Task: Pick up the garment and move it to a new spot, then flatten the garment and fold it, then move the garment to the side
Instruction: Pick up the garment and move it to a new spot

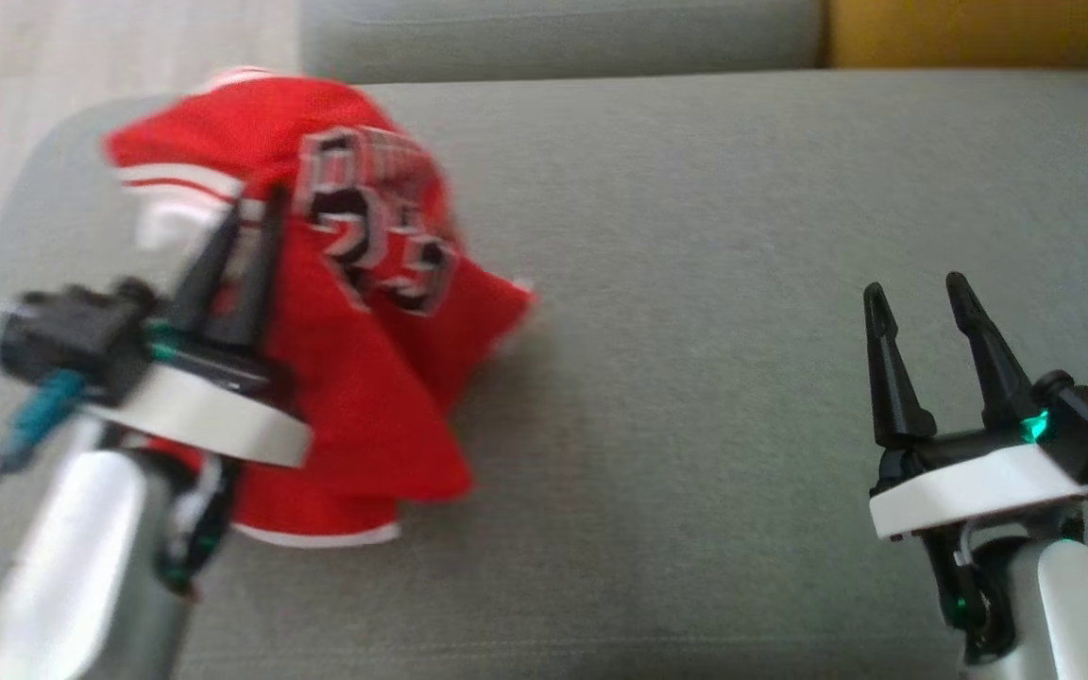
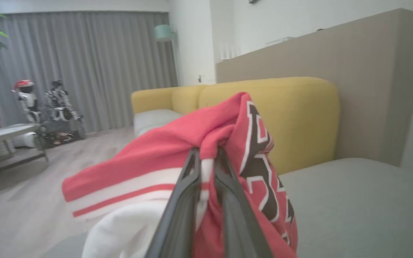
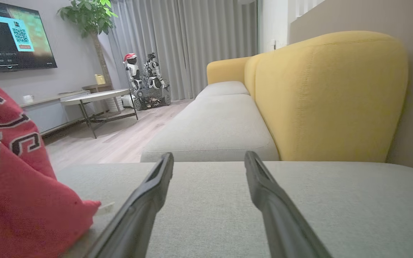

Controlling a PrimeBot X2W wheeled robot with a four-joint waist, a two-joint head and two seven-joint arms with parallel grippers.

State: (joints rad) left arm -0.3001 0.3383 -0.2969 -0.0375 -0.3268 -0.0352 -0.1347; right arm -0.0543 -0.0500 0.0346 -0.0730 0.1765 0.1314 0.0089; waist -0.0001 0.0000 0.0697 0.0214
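Head view: the left gripper (image 1: 254,206) pinches the crumpled red mesh jersey with white trim (image 1: 365,397), whose length drapes back from the fingertips toward the wrist. The right gripper (image 1: 915,283), spread and empty, stands well apart to the jersey's right.

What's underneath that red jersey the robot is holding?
The grey sofa cushion shows around the red jersey, whose lower folds seem to rest on it. The left fingers pinch its upper part. Whatever lies directly beneath the heap is covered by cloth.
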